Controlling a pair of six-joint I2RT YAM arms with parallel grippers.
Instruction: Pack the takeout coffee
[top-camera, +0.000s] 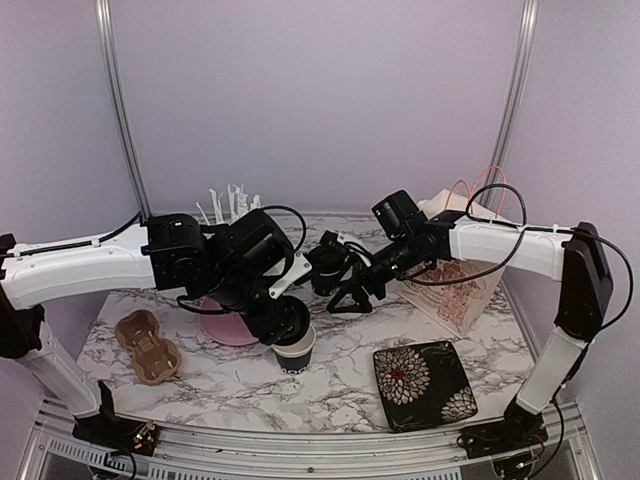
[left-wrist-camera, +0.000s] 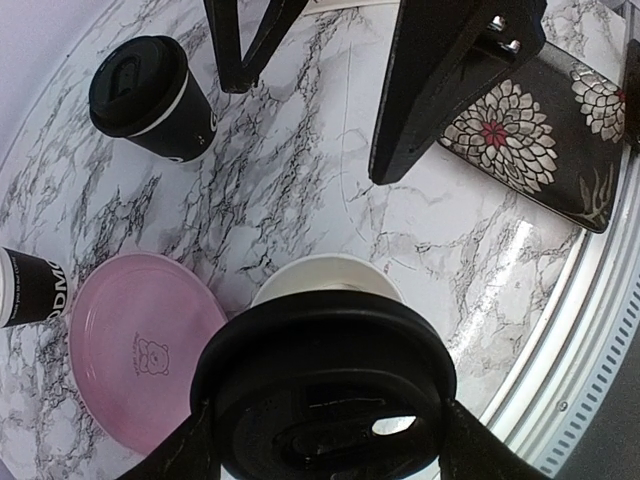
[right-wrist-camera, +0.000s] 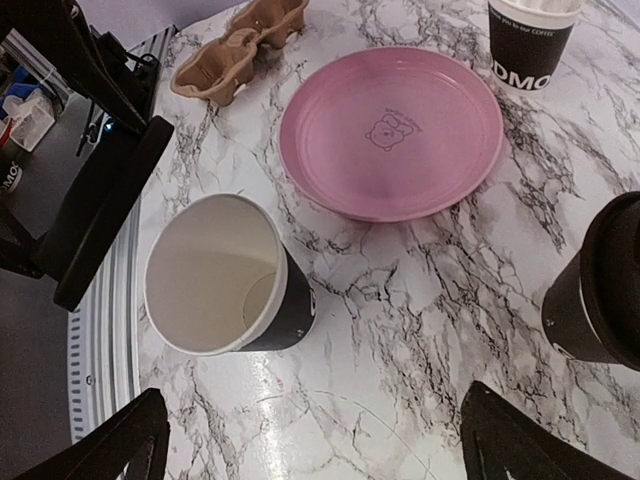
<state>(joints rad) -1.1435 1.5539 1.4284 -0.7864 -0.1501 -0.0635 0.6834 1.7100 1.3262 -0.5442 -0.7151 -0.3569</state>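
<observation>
One open paper cup (top-camera: 296, 349), black-sided with a pale inside, stands upright near the table's front middle; it also shows in the right wrist view (right-wrist-camera: 220, 275) and its rim in the left wrist view (left-wrist-camera: 325, 272). My left gripper (top-camera: 284, 323) is shut on a round black lid (left-wrist-camera: 325, 385) and holds it just above that cup. The second cup (left-wrist-camera: 150, 100), lid on, stands further back (right-wrist-camera: 600, 290), partly hidden by the right arm in the top view (top-camera: 324, 262). My right gripper (top-camera: 350, 292) is open and empty (right-wrist-camera: 315, 450) beside the open cup.
A pink plate (top-camera: 225, 328) lies left of the open cup. The black cup with white sticks (top-camera: 230, 205) stands at the back. The brown pulp carrier (top-camera: 148, 346) is at the front left, a black floral tray (top-camera: 423, 380) at the front right, and a paper bag (top-camera: 462, 285) at the right.
</observation>
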